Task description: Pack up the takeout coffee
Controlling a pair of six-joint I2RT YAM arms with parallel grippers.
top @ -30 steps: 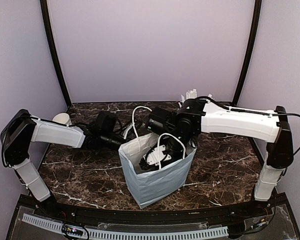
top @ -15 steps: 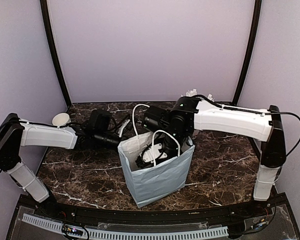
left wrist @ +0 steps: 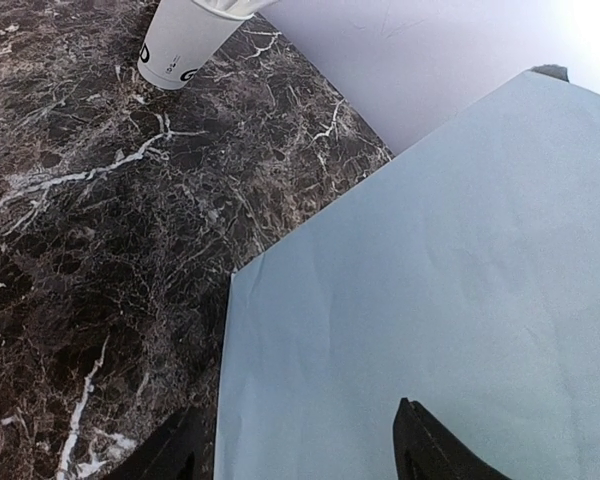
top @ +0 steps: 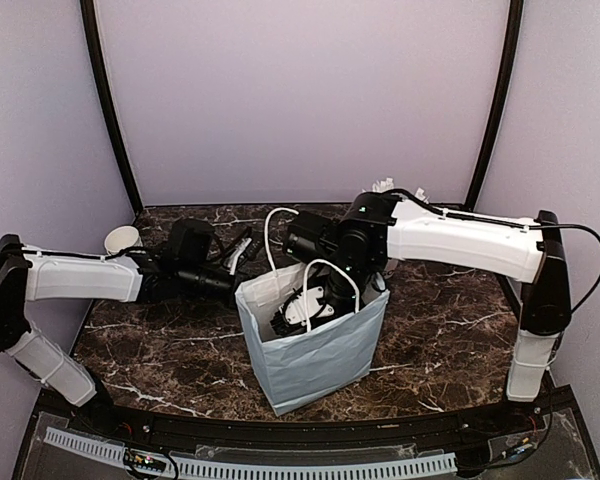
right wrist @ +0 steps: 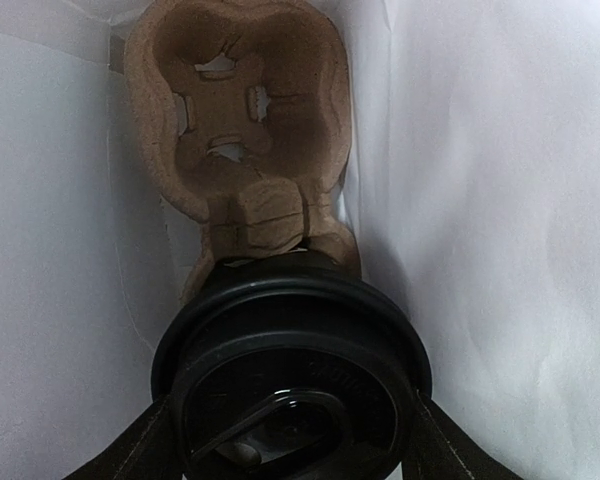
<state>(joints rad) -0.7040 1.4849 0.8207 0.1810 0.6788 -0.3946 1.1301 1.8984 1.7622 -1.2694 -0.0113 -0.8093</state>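
Top external view: a pale blue-grey paper bag [top: 315,365] stands open at the centre of the dark marble table [top: 160,340]. The right arm [top: 470,240] comes in from the right of the frame and dips its wrist into the bag's mouth. The left arm [top: 80,278] stretches in low from the left, its end just beside the bag's upper left edge. A white cup [top: 120,238] stands at the far left of the table, well apart from the bag. White sticks [top: 383,186] poke up behind the right arm near the back wall.

In the right wrist view, the takeout coffee [right wrist: 292,370] fills the lower centre of the frame, seen from above with its round black lid on. It is inside the bag, with white paper walls on both sides. The right gripper [right wrist: 290,448] has closed around it, with one dark finger against each side of the lid, so the jaws stand wide. A brown moulded pulp cup carrier [right wrist: 245,110] lies deeper in the bag, in the upper part of the frame, just beyond the cup.

In the left wrist view, the left gripper [left wrist: 300,455] is spread wide and holds nothing. Its two dark fingertips show at the bottom edge of the frame. The bag's outer wall fills the right of the frame, and its corner edge falls between them. I cannot tell whether the fingertips touch the paper.
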